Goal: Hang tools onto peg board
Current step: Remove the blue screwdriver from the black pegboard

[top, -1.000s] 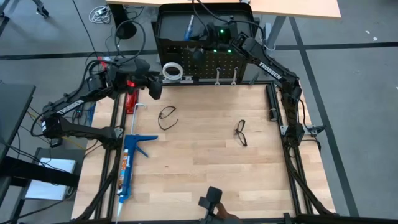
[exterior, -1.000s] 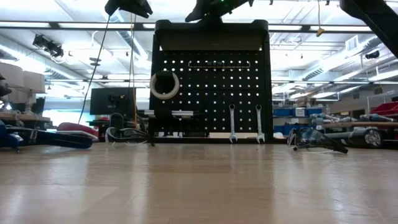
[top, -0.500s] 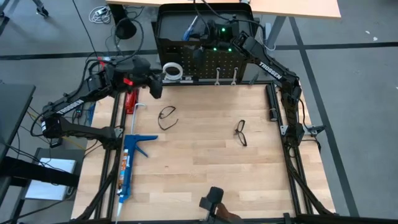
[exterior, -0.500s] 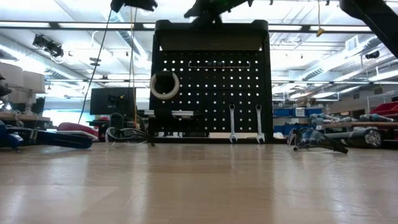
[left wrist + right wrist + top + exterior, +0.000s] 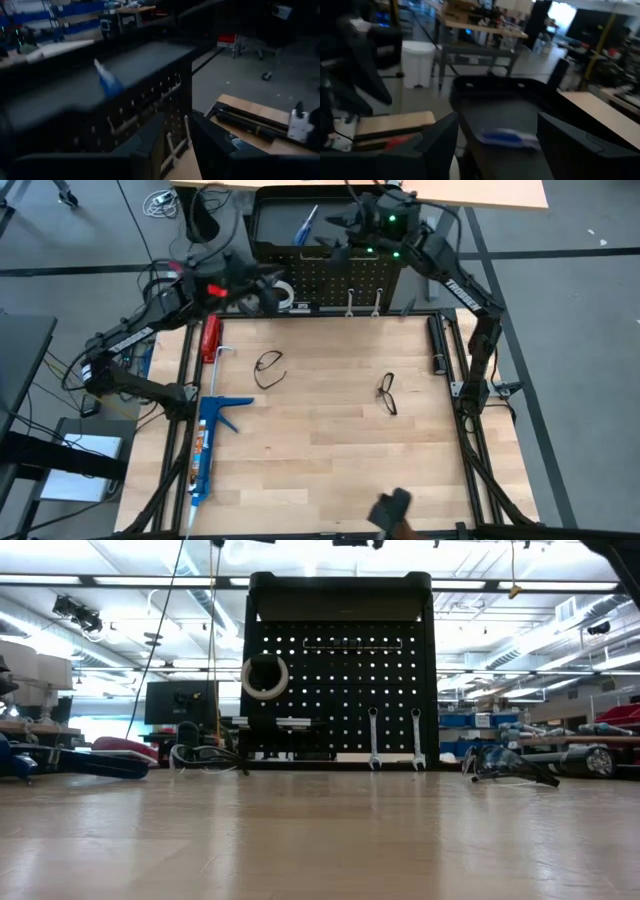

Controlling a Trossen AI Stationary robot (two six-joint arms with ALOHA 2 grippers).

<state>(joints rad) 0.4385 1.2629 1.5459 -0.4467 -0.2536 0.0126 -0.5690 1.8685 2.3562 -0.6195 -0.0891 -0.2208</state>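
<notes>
High view | right gripper (image 5: pixel 345 225) raised off board (image 5: pixel 340 275), fingers spread, empty | screwdriver (image 5: pixel 305 225) left atop board | left gripper (image 5: pixel 262 285) partly spread, empty | glasses (image 5: pixel 268 367) unhung

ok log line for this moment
hung on black perforated peg board: white tape roll, two silver wrenches | on pale wooden table: two black-framed safety glasses | blue-handled screwdriver: on board's top

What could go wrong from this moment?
The blue-handled screwdriver lies loose on the peg board's top shelf, not hung; it might roll or stay forgotten. The left gripper sits well above the hung white tape roll but may knock it off if lowered. Two safety glasses lie unhung on the table.
</notes>
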